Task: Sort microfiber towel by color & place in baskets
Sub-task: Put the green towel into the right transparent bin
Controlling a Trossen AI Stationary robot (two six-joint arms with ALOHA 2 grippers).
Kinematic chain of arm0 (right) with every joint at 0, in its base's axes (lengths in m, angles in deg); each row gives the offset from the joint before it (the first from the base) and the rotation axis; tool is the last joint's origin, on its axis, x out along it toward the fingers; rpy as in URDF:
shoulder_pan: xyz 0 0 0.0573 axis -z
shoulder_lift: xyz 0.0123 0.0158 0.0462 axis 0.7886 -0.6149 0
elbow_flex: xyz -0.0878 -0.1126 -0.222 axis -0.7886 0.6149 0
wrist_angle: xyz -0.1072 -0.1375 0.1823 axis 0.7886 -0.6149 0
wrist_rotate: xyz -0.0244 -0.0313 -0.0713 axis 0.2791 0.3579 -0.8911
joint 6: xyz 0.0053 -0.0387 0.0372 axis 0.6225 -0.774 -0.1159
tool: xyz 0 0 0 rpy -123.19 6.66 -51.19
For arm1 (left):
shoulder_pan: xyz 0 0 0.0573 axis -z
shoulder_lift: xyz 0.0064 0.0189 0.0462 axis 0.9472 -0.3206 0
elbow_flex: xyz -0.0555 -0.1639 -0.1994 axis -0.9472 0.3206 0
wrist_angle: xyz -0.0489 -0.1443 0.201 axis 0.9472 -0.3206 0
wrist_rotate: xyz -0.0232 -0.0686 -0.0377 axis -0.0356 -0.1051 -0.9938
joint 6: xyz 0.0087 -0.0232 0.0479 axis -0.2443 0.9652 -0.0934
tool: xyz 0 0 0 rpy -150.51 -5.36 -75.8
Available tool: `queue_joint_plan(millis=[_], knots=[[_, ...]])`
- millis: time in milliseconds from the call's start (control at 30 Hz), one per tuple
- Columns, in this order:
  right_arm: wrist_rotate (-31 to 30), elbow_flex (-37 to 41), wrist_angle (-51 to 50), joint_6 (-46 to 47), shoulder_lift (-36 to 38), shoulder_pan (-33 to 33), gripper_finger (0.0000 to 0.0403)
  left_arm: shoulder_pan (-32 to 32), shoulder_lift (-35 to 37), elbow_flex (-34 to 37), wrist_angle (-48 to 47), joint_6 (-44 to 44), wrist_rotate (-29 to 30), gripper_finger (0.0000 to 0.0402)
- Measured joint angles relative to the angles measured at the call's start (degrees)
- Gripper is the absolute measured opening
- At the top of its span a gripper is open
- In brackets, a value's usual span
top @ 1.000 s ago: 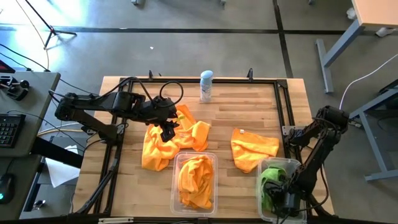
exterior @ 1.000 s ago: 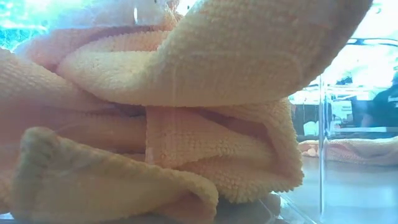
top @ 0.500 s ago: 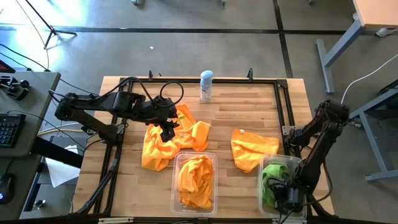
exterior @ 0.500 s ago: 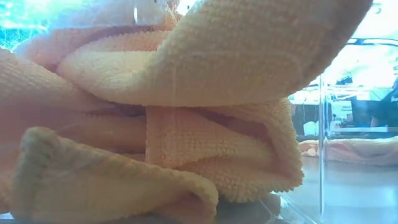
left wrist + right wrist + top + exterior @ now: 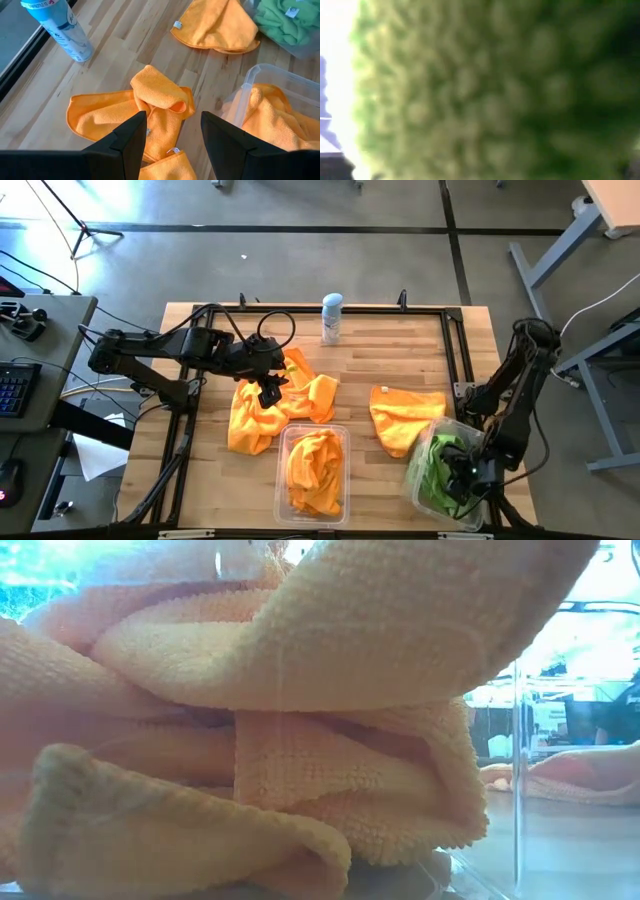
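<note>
A pile of orange microfiber towels (image 5: 262, 412) lies on the wooden table at the left. My left gripper (image 5: 172, 135) hangs part open high above it, touching nothing. One clear basket (image 5: 282, 480) at the near edge holds an orange towel (image 5: 315, 470). A single orange towel (image 5: 405, 415) lies flat right of the middle. The second clear basket (image 5: 413, 480) stands askew at the near right with a green towel (image 5: 438, 465) in it. My right gripper (image 5: 470, 478) is over that basket. Green cloth (image 5: 480, 90) fills the right wrist view.
A white-and-blue spray can (image 5: 331, 318) stands upright near the table's far edge. A black frame (image 5: 455, 360) runs around the tabletop. In the low view the orange towel (image 5: 300, 740) in the near basket blocks most of the scene.
My right arm has risen and drawn back toward the table's far edge above the green basket. The basket has turned askew, its far end swinging toward the table's right, and the green towel in it lies more spread out.
</note>
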Motion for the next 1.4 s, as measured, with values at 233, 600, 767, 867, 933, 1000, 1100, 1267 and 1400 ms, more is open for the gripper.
queue_joint_plan(millis=[233, 600, 767, 867, 933, 1000, 1100, 1267, 1400], knots=[[1.71, -0.09, -1.30, 2.50, 4.38, -0.07, 0.0117, 0.00, 0.00, 0.00, 0.00, 0.02, 0.00, 0.0174], [-3.28, -16.82, -27.23, -1.31, -0.10, -0.05, 0.0055, 0.00, 0.00, 0.00, 0.00, 0.07, 0.20, 0.0174], [-14.38, -20.15, -27.95, -7.11, -4.32, -0.03, 0.0052, 0.00, -0.02, 0.00, 0.02, 0.15, 0.57, 0.0174], [-19.16, -19.44, -24.57, -11.80, -5.99, -0.01, 0.0053, -0.02, -0.02, 0.00, 0.02, 0.15, 0.65, 0.0174], [-20.05, -18.94, -22.97, -13.03, -7.04, -0.01, 0.0053, 0.00, -0.02, 0.00, 0.02, 0.13, 0.66, 0.0174], [-20.03, -18.93, -22.39, -13.02, -8.39, -0.01, 0.0053, -0.02, -0.02, 0.00, 0.02, 0.11, 0.79, 0.0174], [-19.49, -18.93, -23.20, -16.23, -9.81, -0.01, 0.0053, 0.00, -0.02, 0.00, 0.02, 0.10, 1.43, 0.0174], [-17.93, -18.93, -23.49, -17.76, -11.64, -0.01, 0.0053, -0.02, -0.02, 0.00, 0.02, 0.09, 1.94, 0.0174], [-17.83, -18.93, -25.11, -18.32, -12.86, -0.01, 0.0053, -0.02, -0.02, 0.00, 0.02, 0.09, 2.04, 0.0174]])
